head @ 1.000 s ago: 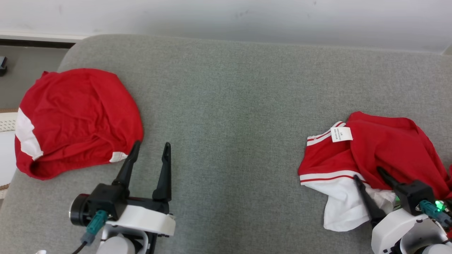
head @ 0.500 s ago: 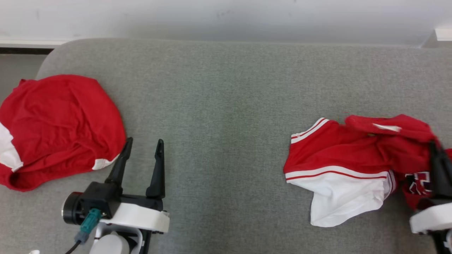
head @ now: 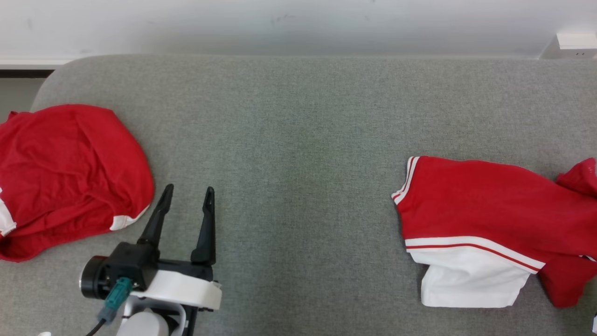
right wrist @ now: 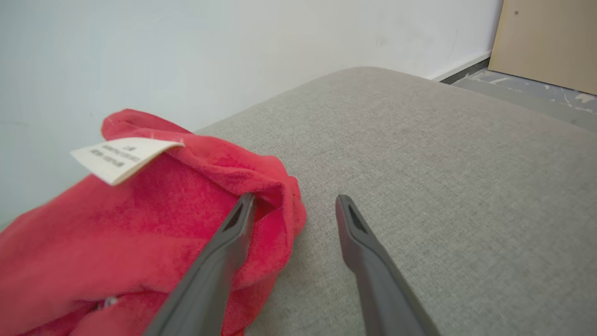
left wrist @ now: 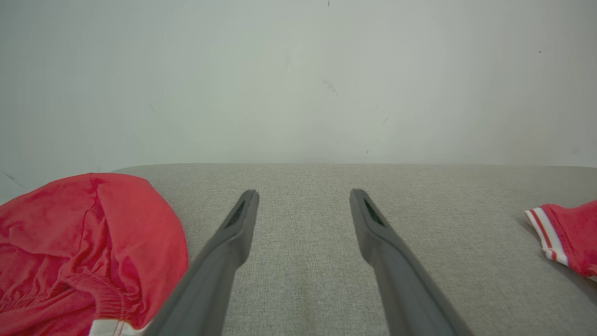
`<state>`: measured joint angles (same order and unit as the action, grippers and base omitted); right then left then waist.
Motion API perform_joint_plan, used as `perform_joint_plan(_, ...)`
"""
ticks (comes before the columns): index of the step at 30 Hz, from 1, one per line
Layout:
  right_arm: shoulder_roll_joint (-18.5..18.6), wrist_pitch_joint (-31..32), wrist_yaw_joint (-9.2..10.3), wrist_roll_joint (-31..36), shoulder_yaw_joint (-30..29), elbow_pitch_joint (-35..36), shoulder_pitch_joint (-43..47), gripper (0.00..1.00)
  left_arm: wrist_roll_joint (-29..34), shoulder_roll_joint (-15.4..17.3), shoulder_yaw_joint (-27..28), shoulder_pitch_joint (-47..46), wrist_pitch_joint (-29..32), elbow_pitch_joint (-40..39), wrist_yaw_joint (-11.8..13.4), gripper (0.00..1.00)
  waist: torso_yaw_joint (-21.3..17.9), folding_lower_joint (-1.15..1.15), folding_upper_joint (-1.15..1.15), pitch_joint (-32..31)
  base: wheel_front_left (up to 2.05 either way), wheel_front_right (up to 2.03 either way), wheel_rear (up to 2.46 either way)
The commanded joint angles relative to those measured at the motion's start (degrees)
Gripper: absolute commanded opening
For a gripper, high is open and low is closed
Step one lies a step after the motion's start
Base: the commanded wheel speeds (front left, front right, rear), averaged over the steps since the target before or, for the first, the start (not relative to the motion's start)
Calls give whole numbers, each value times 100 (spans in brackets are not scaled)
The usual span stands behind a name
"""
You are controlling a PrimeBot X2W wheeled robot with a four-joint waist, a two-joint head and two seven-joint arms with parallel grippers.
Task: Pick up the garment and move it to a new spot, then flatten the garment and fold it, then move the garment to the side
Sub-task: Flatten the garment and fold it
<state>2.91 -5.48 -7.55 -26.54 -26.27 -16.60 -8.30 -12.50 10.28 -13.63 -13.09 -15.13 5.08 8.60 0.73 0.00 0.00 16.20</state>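
The garment (head: 485,210), red with white stripes and a white panel, lies spread at the right of the grey cushion and runs past that view's right edge. In the right wrist view my right gripper (right wrist: 295,199) is open. The garment's bunched red edge (right wrist: 140,219) rests against its left finger, a white label (right wrist: 123,156) is folded up on top, and some of the cloth reaches partly into the gap between the fingers. My left gripper (head: 189,189) stands open over bare cushion at the lower left. The left wrist view shows its fingers apart (left wrist: 304,193) and a striped corner of the garment (left wrist: 566,233) far right.
Another red garment (head: 65,177) lies bunched at the cushion's left end, close to my left gripper, also in the left wrist view (left wrist: 70,247). A white wall (head: 280,23) backs the cushion (head: 289,163). Floor and a wooden panel (right wrist: 545,42) lie beyond the cushion's right end.
The head camera has turned right. The garment was drawn out from a crumpled heap to a flatter spread, and my right gripper shut, reopened and left the head view. The left gripper kept still.
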Motion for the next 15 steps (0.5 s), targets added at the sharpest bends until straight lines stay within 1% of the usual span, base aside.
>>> perform_joint_plan(1,7,-223,12,67,70,-4,-100,100,-2,25,4,40,-2,4,3,100,6,0,0,5,0,0,0)
perform_joint_plan(2,7,-223,12,67,70,-4,-100,100,-2,25,4,40,-2,4,3,100,6,0,0,5,0,0,0)
perform_joint_plan(5,6,-528,12,318,220,288,-99,100,-6,44,27,59,-2,-6,15,100,18,0,0,10,0,0,0)
perform_joint_plan(8,3,-628,12,828,491,825,-18,100,-13,51,53,84,-2,-19,44,100,18,0,0,7,0,0,0)
perform_joint_plan(12,50,-390,12,1458,1018,1561,74,100,-8,61,75,116,-2,-34,64,100,24,0,0,-30,0,0,0)
perform_joint_plan(15,83,-106,12,1649,1418,1960,216,100,0,64,64,162,-2,-18,70,100,68,0,0,-108,0,0,0)
